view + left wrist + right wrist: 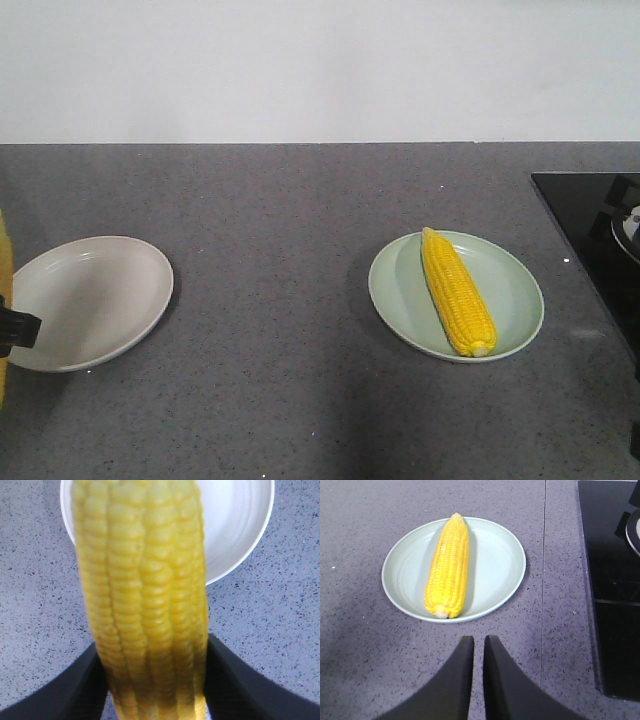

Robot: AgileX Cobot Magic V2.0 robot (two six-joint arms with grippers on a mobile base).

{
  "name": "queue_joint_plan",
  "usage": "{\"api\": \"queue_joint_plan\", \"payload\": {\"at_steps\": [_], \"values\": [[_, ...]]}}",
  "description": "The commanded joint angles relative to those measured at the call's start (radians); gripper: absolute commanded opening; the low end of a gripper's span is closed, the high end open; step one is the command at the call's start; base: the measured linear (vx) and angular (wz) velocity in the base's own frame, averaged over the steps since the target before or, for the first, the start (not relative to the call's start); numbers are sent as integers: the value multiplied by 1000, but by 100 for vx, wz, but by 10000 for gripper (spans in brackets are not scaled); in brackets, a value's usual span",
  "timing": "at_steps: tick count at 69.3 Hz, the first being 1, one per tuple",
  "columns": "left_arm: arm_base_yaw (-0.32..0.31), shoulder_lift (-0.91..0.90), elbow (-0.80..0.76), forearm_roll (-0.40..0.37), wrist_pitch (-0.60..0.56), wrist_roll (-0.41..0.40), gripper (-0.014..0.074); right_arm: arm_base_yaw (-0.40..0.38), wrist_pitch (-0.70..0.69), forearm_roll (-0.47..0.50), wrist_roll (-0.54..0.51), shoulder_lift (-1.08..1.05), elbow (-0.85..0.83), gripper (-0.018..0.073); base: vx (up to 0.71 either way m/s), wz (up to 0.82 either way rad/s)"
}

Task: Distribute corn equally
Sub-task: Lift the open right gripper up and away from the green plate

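One corn cob [457,290] lies lengthwise on the pale green plate [515,300] at the right, also in the right wrist view as corn [448,567] on that plate [495,565]. My right gripper [478,639] hovers over the counter just in front of that plate, shut with nothing between its fingers. A second corn cob [145,600] fills the left wrist view, and my left gripper [155,645] is shut on its lower part. It hangs over the near edge of the empty white plate [240,525]. In the front view this plate [90,300] sits at the left, with the left gripper [15,328] at the frame's edge.
Both plates rest on a grey speckled counter with a white wall behind. A black cooktop [600,240] occupies the counter's right end, close to the green plate, and carries a metal pot edge [636,527].
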Motion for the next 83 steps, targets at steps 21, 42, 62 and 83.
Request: {"api": "queue_joint_plan", "payload": {"at_steps": [21,42,62,83], "values": [[4,-13,-26,8,-32,-4,217,-2,-47,-5,-18,-54,21,-12,0,0],[4,-13,-26,8,-32,-4,217,-2,-47,-5,-18,-54,21,-12,0,0],[4,-13,-26,8,-32,-4,217,-2,-47,-5,-18,-54,21,-12,0,0],[4,-13,-26,7,-51,-4,217,-2,-47,-5,-18,-54,21,-12,0,0]]}}
